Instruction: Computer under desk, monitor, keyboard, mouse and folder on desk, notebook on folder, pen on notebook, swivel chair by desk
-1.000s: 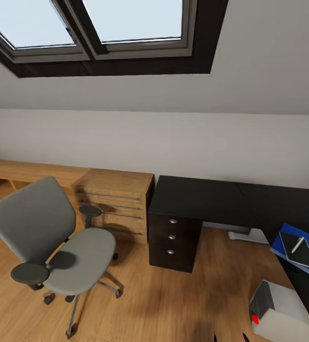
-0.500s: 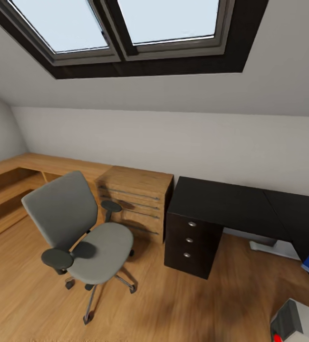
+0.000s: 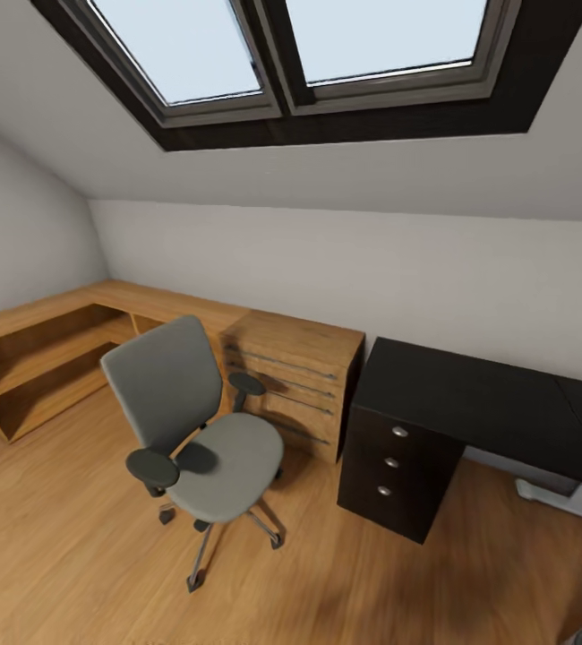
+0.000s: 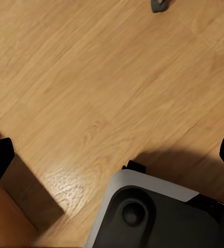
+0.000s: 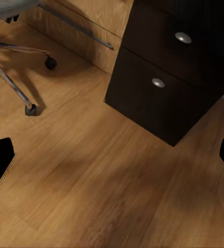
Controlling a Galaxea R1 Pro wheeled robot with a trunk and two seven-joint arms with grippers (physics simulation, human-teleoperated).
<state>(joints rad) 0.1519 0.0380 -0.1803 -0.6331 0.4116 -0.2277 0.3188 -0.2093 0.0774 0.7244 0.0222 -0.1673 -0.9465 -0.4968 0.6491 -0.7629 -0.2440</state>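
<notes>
swivel chair (image 3: 197, 430): centre-left of head frame, apart from counter (image 3: 470, 399) at right | low wood cabinet (image 3: 295, 381): between | both end effectors: wide open, empty

Swivel chair (image 3: 197, 430) sitting on floor (image 3: 67, 555) left of desk (image 3: 470, 403), cabinet (image 3: 295, 381) standing between them against wall, windows (image 3: 309, 54) overhead.

A double skylight window with a dark frame (image 3: 300, 81) is set in the sloped white ceiling. Below it, a low light-wood cabinet with long metal drawer handles (image 3: 295, 381) joins an open light-wood shelf unit (image 3: 36, 363) along the walls. The floor is warm wood planking (image 3: 67, 555). A small dark grey object (image 4: 159, 5), perhaps a castor, lies on it.
</notes>
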